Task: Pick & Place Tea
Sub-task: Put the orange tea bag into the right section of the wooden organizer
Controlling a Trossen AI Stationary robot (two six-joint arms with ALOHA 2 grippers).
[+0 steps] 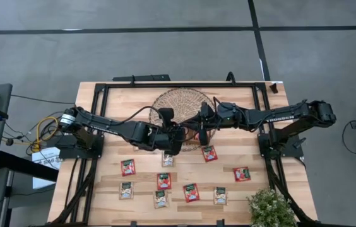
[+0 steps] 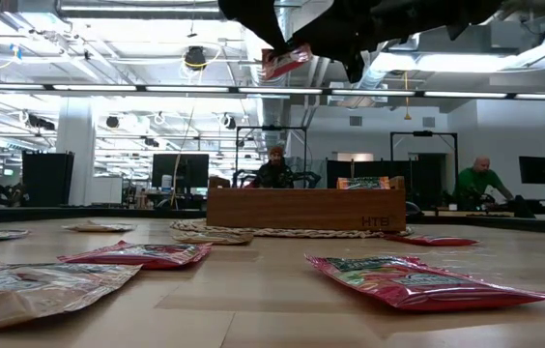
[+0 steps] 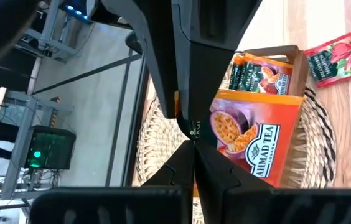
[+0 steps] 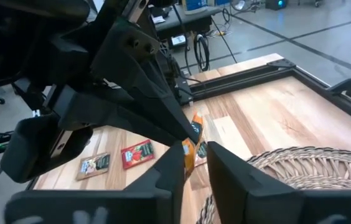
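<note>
An orange Ahmad Tea sachet (image 3: 250, 140), printed with a passion fruit and the words "AHMAD TEA LONDON", hangs in the air above the wooden tea tray (image 3: 295, 57), pinched at one edge by the left gripper (image 3: 193, 134), whose fingers are fully closed on it. The right gripper (image 4: 195, 151) meets it from the opposite side, its two fingers narrowed around the same sachet's edge, so this looks like a hand-over from one arm to the other. Whether the right fingers have actually bitten yet I cannot tell.

Both grippers meet over the woven round mat (image 1: 165, 101) near the middle of the table's far edge; the tray sits on it, with more orange sachets (image 3: 259, 70) standing upright in one compartment, probably so they file neatly. From table height the tray's front shows pale letters that look like "HTB".

The rest of the tea lies flat on the wooden table (image 1: 115, 101) toward its near edge: red sachets (image 1: 128, 166) and cream-and-green ones (image 1: 125, 190) in loose rows, each apart from its neighbours. A small potted plant (image 1: 271, 208) stands at the near right corner. People sit at desks (image 2: 276, 169) in the room beyond.
</note>
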